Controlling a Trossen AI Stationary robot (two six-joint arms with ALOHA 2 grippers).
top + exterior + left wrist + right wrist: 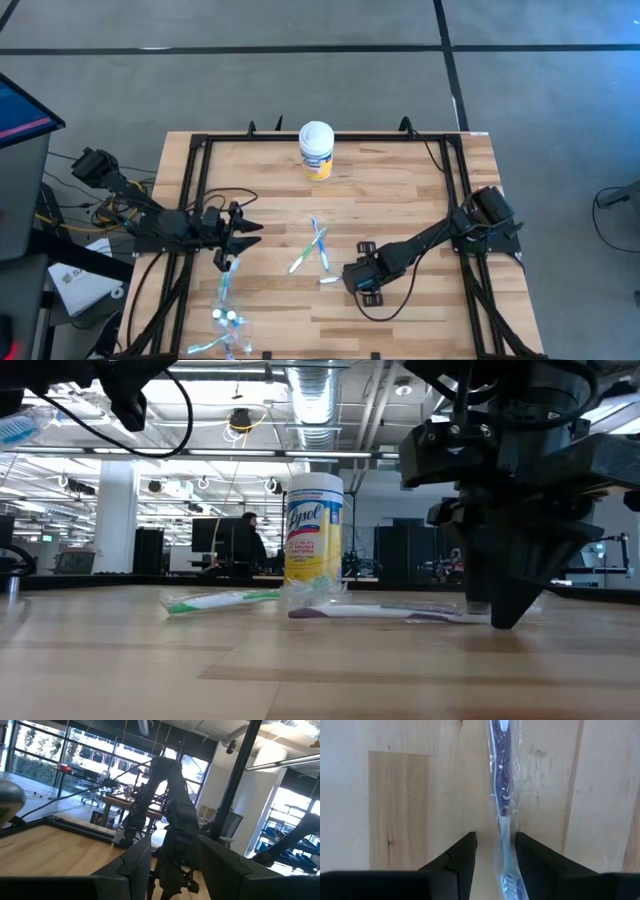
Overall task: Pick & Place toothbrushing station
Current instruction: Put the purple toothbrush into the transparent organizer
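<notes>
A wrapped purple-and-white toothbrush (pixel 501 795) lies flat on the table (pixel 400 200) near its middle, its lower end running between the right gripper's (pixel 496 857) two fingers, which stand slightly apart around it at table level; whether they pinch it I cannot tell. Just beside it lie a green toothbrush (pixel 300 260) and a blue one (pixel 320 240) crossed, with more brushes (pixel 226 325) at the table's near left edge. The left gripper (pixel 240 238) hovers over the left side with its fingers parted and empty, and a wipes canister (pixel 316 150) stands at the far edge.
</notes>
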